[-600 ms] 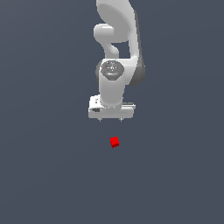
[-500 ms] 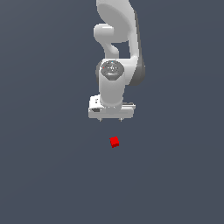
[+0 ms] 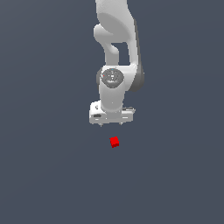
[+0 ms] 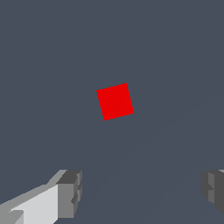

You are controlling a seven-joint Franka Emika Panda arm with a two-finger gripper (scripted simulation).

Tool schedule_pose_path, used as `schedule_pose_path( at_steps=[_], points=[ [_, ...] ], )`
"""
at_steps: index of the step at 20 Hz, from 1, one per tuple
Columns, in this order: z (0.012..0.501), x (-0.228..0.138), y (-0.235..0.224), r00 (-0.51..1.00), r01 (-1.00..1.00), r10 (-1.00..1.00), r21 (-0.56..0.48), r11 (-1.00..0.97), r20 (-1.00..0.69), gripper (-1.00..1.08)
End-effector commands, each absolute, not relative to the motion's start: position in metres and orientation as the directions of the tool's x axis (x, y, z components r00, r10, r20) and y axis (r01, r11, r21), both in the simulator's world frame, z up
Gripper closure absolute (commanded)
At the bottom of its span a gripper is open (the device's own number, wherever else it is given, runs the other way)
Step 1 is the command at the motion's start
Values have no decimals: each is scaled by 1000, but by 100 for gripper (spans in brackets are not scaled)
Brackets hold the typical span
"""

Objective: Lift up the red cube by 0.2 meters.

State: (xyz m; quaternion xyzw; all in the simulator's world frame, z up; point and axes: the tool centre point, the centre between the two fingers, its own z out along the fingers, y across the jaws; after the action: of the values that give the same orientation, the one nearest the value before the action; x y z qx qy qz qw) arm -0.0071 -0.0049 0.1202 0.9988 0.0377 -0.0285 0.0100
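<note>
Claw (image 3: 112, 124) spread above red cube (image 3: 114, 141)

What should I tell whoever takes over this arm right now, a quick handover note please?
Gripper: open, holding nothing, fingers wide apart, clear of the cube.
Cube: on the grey floor, untouched; in the exterior view it sits just below the gripper. In the wrist view it is turned slightly askew to the fingers.
Done: nothing gripped or lifted yet.
Left: centre over the cube, descend, shut on it, lift it 0.2 meters.
</note>
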Motion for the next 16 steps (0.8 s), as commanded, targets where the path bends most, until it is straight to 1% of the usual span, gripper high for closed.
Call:
schedule_pose_path(
  at_steps=[1,10,16],
  points=[
    [108,-2,-4,993,104,103,15,-994,-52,-92],
    [51,28,5,971,240,240,3,-971,-19,-92],
    [28,41,11,955,295,295,0,-955,-5,-92]
  ],
)
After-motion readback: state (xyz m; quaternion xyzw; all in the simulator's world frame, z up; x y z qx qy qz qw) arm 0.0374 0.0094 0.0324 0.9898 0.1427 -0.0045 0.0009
